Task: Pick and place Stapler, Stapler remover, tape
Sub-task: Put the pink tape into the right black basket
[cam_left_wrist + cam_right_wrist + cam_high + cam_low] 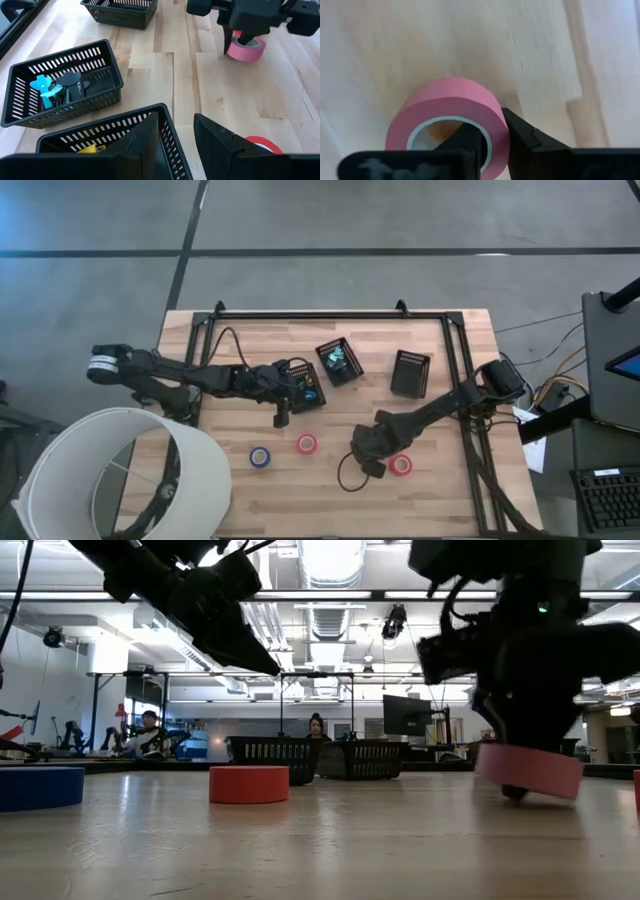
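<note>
A pink tape roll (451, 107) is in my right gripper (368, 450), which is shut on it near the table's middle; the gripper hides it in the high view. It also shows as the pink tape roll (530, 768) and the pink tape roll (245, 49). Lying flat on the wood are a blue roll (260, 457), a red roll (307, 444) and a second red roll (401, 465). My left gripper (179, 145) is open above the near corner of a black mesh bin (303, 385), the bin's wall below the gap. My right gripper pinches the pink roll's wall (495, 125), one finger (465, 142) inside the hollow centre and the other finger (532, 142) outside. The fingers come from above, pointing down. The roll sits tilted in the hold, its lower edge (545, 790) just off the table.
Three black mesh bins stand toward the far side: the one under my left gripper, a middle bin (338, 361) holding a blue claw-shaped piece (42, 87) and a black piece, and a right bin (410, 373). A white lampshade (110, 480) overlaps the near left corner.
</note>
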Motion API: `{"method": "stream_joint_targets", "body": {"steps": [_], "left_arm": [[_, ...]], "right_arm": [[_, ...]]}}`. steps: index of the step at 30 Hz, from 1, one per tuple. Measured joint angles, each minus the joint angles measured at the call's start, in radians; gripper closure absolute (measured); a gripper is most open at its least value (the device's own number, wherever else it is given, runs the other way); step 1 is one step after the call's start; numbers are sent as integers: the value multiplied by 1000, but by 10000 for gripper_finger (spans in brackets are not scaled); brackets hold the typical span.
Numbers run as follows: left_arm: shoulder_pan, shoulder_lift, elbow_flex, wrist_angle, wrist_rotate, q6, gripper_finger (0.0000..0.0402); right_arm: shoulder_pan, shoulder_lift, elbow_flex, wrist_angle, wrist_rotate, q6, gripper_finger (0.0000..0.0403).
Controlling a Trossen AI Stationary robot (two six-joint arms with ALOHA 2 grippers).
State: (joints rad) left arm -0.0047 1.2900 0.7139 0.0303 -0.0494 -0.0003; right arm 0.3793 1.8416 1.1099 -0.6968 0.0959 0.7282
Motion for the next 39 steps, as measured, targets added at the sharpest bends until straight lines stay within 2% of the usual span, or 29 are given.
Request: {"method": "stream_joint_targets", "body": {"steps": [4,7,12,20,25,32,35,39], "left_arm": [[0,0,0,0,4,0,273],[0,0,0,0,3,0,273],[0,0,0,0,3,-5,273],[0,0,0,0,2,-19,273],[0,0,0,1,2,-22,273],[0,0,0,6,-2,-29,273],[0,0,0,7,-1,-29,273],[0,0,0,15,-1,-32,273]], "right_arm": [[-3,-11,30,-33,0,-36,363],[-6,-23,69,-134,12,-36,363],[-11,-44,130,-368,182,-44,345],[-125,-173,81,-522,281,-63,354],[-268,-316,-10,-512,351,-85,348],[-507,-445,-197,-475,354,-25,346],[-585,-462,-286,-373,354,-19,345],[-645,-458,-377,-139,351,-93,345]]}}
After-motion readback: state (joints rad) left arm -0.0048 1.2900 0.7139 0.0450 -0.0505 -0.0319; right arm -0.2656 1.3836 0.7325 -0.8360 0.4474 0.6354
